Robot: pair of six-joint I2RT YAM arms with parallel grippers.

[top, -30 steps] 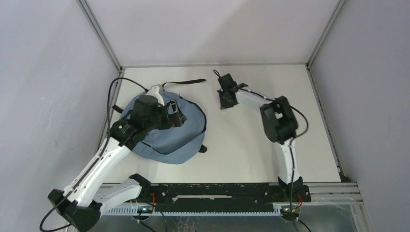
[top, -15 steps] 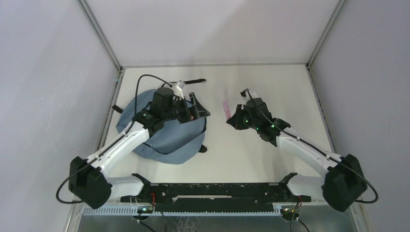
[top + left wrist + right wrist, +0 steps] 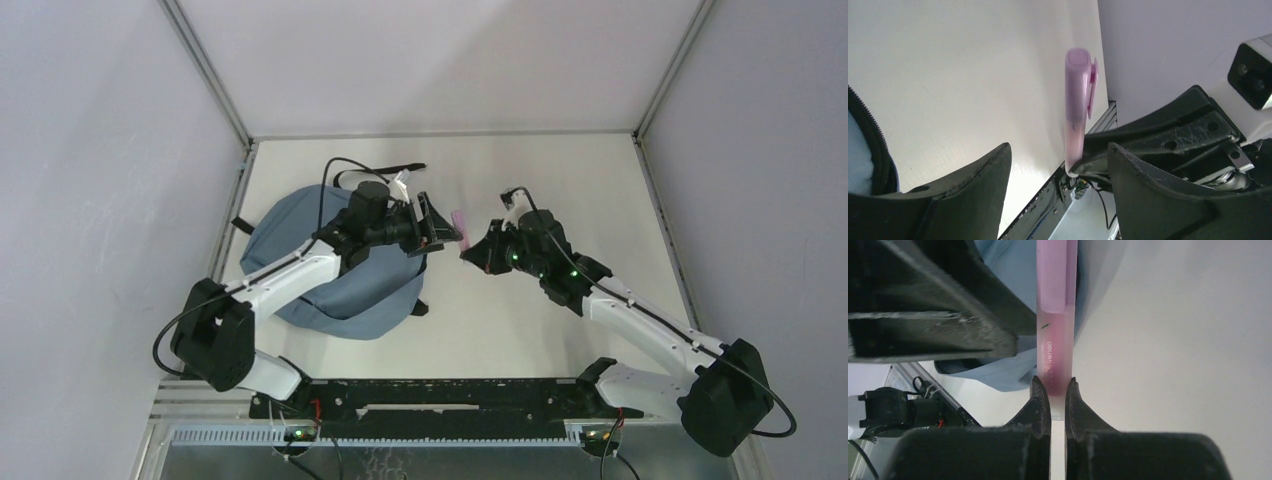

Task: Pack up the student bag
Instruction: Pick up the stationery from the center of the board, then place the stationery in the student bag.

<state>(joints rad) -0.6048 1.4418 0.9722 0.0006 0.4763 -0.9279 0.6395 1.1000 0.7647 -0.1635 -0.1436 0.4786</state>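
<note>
We see the bag (image 3: pixel 330 285) lying flat on the left side of the table (image 3: pixel 520 330), with a black strap sticking out at its far side. The left gripper (image 3: pixel 437 222) reaches out over the right edge of the bag, and it points to the right. Its two fingers are spread wide apart and they hold nothing. The right gripper (image 3: pixel 470 252) is just to the right of it and points to the left, so the two grippers meet nose to nose over the middle of the table. The right gripper has its fingers squeezed tight on one end of a pink pen (image 3: pixel 459 219). The pen sticks out from those fingers toward the left gripper. From the left wrist, the pen sits in line with the big gap between the left fingers, and we see it touch neither of them. From the right wrist, one left finger (image 3: pixel 933 305) is just beside the pen, and the blue bag shows behind it
</note>
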